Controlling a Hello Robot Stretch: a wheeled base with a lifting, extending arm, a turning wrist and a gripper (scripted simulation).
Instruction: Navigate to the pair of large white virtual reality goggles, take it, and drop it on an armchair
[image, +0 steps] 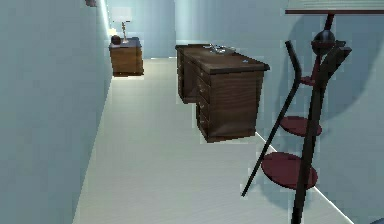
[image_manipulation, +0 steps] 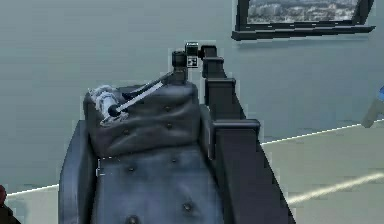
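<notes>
Armchair (image_manipulation: 150, 150): nearest in the arm side view; dark blue-grey, with buttoned padding and a thick rolled back.
Arm (image_manipulation: 232, 130): a dark bar that rises from the bottom edge along the chair's right side in the picture.
Gripper (image_manipulation: 118, 103): its thin fingers slant down and left to the top of the chair's back.
White thing (image_manipulation: 99, 98): a small pale lump on the top of the chair's back, right at the fingertips. By colour and place it is probably the goggles, though its shape is too small to be sure.
Hold: I cannot tell whether the gripper has hold of the white thing or has let it go, since it lies on the padding at the fingers' end.
Handling: goggles of this kind are likely light, with a stiff smooth shell and a soft strap. The front could slip or scratch.
Where to take hold: across the narrow middle of the shell, not by the strap.
Risk: the rolled top is a poor perch, so the thing could slide off behind the chair; the seat is safer.
Window (image_manipulation: 300, 15): dark-framed, high on the pale wall beyond the chair.
Stand (image: 300, 130): close at the forward view's right; dark poles with round red shelves.
Desk (image: 225, 85): brown wood, farther along the right-hand wall.
Dresser (image: 126, 57): at the far end, with a lamp (image: 124, 24) on top.
</notes>
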